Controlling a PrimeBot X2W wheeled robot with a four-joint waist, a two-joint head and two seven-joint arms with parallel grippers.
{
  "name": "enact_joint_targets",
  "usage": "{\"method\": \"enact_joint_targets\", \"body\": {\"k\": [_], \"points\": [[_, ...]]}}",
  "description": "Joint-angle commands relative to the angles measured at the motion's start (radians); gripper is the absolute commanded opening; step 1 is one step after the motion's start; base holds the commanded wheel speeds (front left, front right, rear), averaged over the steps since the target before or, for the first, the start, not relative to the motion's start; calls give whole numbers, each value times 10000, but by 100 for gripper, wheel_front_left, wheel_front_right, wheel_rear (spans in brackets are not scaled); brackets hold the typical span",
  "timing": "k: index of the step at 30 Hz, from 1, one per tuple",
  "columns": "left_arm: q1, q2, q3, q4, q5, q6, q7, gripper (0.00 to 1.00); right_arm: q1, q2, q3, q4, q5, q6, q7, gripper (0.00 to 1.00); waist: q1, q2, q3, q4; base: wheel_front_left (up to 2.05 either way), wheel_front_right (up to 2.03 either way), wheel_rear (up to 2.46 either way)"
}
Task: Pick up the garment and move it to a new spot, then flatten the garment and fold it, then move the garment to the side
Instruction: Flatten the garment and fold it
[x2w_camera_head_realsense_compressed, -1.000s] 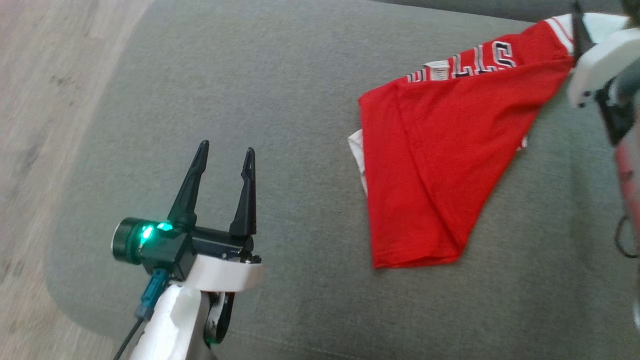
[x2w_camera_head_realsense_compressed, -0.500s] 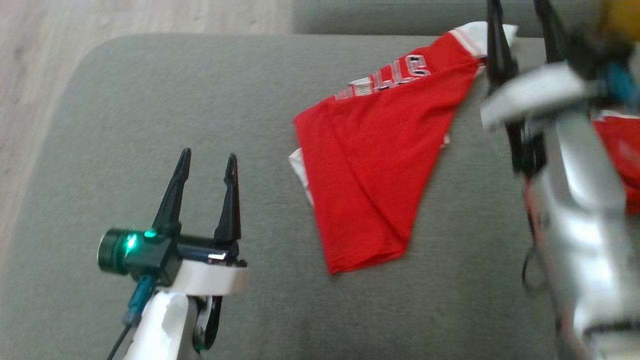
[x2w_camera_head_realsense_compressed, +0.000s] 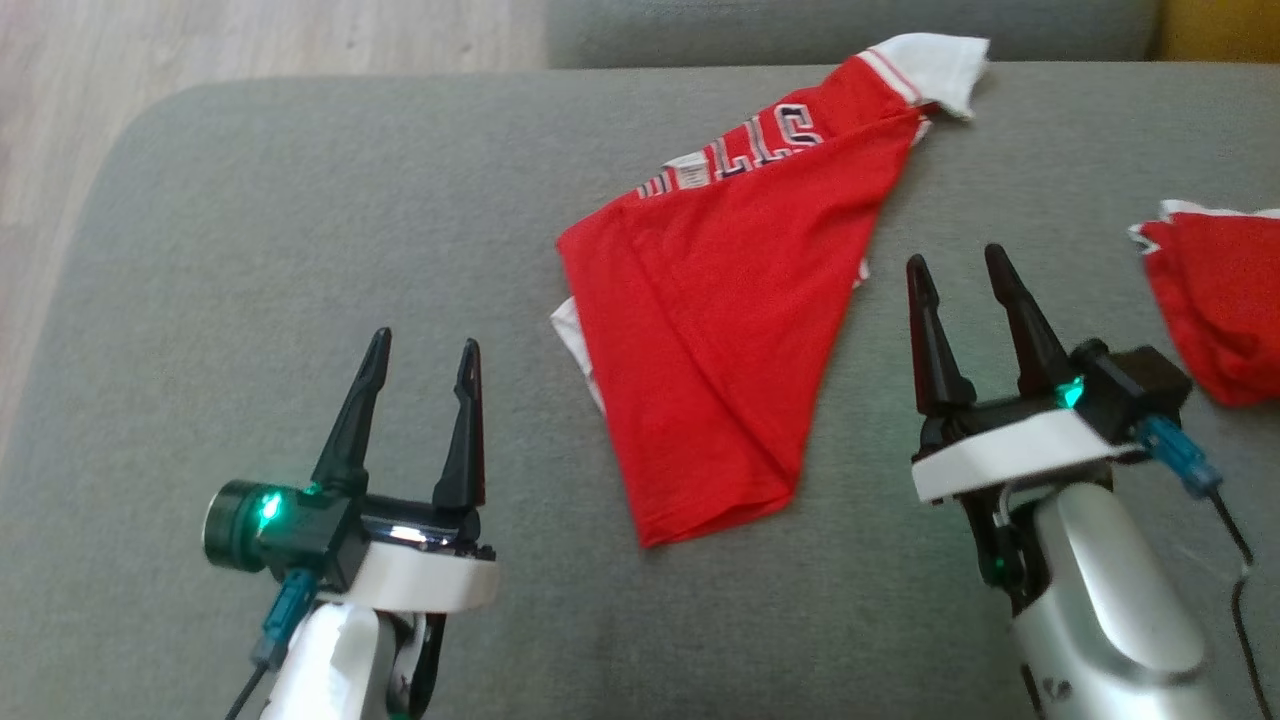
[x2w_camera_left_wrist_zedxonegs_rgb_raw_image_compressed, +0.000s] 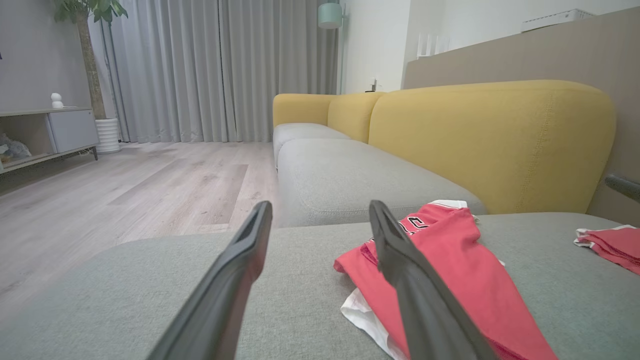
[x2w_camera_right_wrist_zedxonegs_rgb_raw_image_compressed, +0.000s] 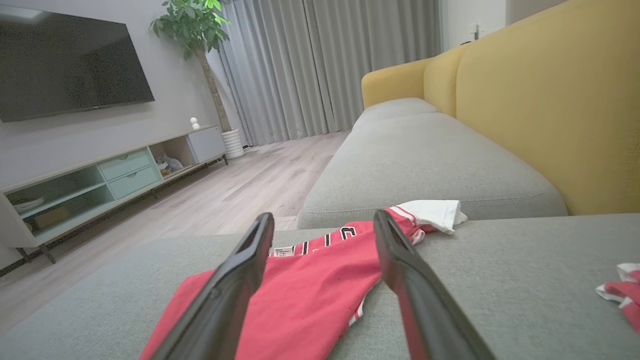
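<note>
The red garment (x2w_camera_head_realsense_compressed: 720, 340) is lying on the gray sofa seat (x2w_camera_head_realsense_compressed: 300, 250), about in the middle and a bit to the far side. It is folded over into a shape like a triangle, and its pointy end is reaching toward the near edge. Its white sleeve (x2w_camera_head_realsense_compressed: 935, 65) is sticking out at the far right corner, close to the far edge of the seat. Black and white letters (x2w_camera_head_realsense_compressed: 760, 150) are showing along the far side of the garment. A bit of white cloth is peeking out from under its left side.

The left gripper (x2w_camera_head_realsense_compressed: 425, 342) is hanging over the seat, near and to the left of the garment. Its two dark fingers are standing wide apart and holding nothing. The right gripper (x2w_camera_head_realsense_compressed: 954, 258) is hanging just to the right of the garment and is not touching it. Its fingers are spread apart too, with nothing between them. Both grippers are pointing toward the far side.

Another red cloth (x2w_camera_head_realsense_compressed: 1215, 310) with a white edge is lying on the right of the seat, well apart from the garment. A yellow sofa back (x2w_camera_head_realsense_compressed: 1220, 30) is showing at the far right. A wood floor (x2w_camera_head_realsense_compressed: 250, 40) is showing at the far left.
</note>
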Motion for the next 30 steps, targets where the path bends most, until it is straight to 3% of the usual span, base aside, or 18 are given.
{"method": "enact_joint_targets", "body": {"k": [1,6,12,19,30], "points": [[-403,48,277,-244,76,-77,-51,100,-587,109,291,-337,-191,-7,72,100,1,0,231,312,0,0,0],[-633,-16,30,-238,-9,-90,-51,100,-1402,109,629,124,-683,-7,905,100,1,0,731,1073,0,0,0],[-896,-60,-284,-184,-252,-33,-51,100,-2867,110,956,1624,-1253,-7,1776,100,1,0,1422,2078,0,0,0],[-1157,-72,-931,-176,-686,157,-51,100,-4295,110,622,3841,-2404,-7,1760,100,1,0,1931,3012,0,0,0],[-1551,-74,-1495,-260,-1139,533,-51,100,-5397,45,-515,5983,-3817,-7,1277,100,1,0,2373,3766,0,0,0]]}}
